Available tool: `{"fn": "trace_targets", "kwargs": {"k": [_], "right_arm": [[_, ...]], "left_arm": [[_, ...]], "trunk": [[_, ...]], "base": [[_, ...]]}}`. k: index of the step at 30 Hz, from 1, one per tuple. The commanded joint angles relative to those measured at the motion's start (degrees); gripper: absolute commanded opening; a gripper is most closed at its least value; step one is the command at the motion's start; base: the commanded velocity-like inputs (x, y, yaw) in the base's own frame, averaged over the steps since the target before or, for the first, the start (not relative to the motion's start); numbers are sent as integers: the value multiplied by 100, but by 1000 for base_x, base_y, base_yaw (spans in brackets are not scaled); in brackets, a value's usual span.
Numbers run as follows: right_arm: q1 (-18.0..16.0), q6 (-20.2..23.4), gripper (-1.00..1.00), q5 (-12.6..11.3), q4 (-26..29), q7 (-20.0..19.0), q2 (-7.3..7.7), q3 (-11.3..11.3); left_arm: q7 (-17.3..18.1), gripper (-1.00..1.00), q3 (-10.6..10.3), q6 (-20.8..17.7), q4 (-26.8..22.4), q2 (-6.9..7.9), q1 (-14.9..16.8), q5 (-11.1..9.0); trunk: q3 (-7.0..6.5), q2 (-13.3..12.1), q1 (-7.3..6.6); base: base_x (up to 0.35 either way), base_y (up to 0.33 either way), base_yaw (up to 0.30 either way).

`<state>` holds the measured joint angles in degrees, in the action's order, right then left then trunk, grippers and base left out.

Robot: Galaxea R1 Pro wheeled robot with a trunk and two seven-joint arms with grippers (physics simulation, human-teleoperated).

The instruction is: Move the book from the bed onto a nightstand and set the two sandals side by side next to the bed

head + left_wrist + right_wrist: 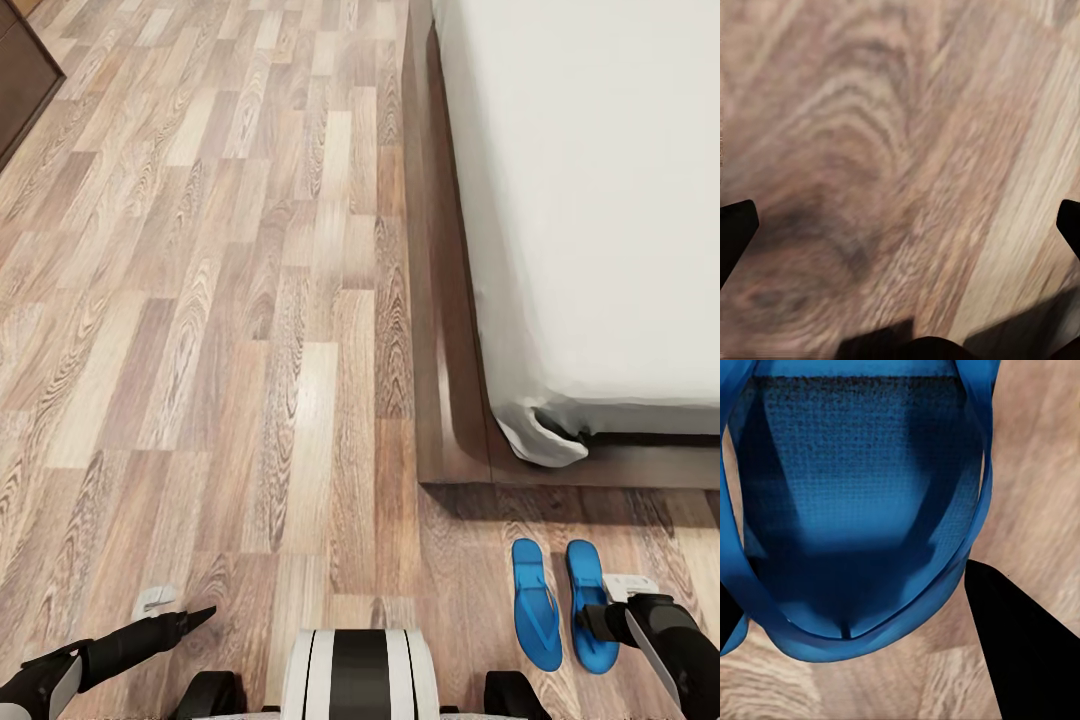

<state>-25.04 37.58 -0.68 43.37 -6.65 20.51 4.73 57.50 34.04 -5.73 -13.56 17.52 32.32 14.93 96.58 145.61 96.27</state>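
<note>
The two sandals (560,603) are thin, flat, bright blue flip-flops with looped toe straps, lying side by side on the plank floor (250,400) just off the corner of the bed (450,420). They likely weigh almost nothing and flex easily; a pinch on the sole edge or strap base should serve. The right pincer (597,622) sits at the nearer sandal (862,510), fingers spread either side of its sole, not clamped. The left pincer (195,618), wide open, hovers over bare floor, well apart.

bright blue sandals (560,603), wood-grain floor (220,330)
</note>
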Motion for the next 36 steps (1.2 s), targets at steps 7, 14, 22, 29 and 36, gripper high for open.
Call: {"fn": "trace_targets", "kwargs": {"k": [7,14,22,29,36], "right_arm": [[-1,-311,-100,-3,12,-24,1,11],[-1,-486,-100,-10,11,-28,-1,11],[-1,-497,-100,-11,9,-24,-3,8],[-1,-498,-100,-11,9,-21,-3,2],[-1,-498,-100,-11,10,-22,-3,2]], "left_arm": [[37,100,50,-60,-6,-3,3,36],[39,100,50,-60,-6,-3,3,30],[34,100,50,-60,-6,-43,3,35],[38,100,50,-60,-6,-47,3,32],[39,100,50,-60,-6,-47,3,36]], "trunk": [[70,5,7],[70,5,7],[203,13,22],[269,17,30],[336,21,38]], "base": [[0,0,0],[0,0,0],[0,0,0],[0,0,0],[0,0,0]]}}
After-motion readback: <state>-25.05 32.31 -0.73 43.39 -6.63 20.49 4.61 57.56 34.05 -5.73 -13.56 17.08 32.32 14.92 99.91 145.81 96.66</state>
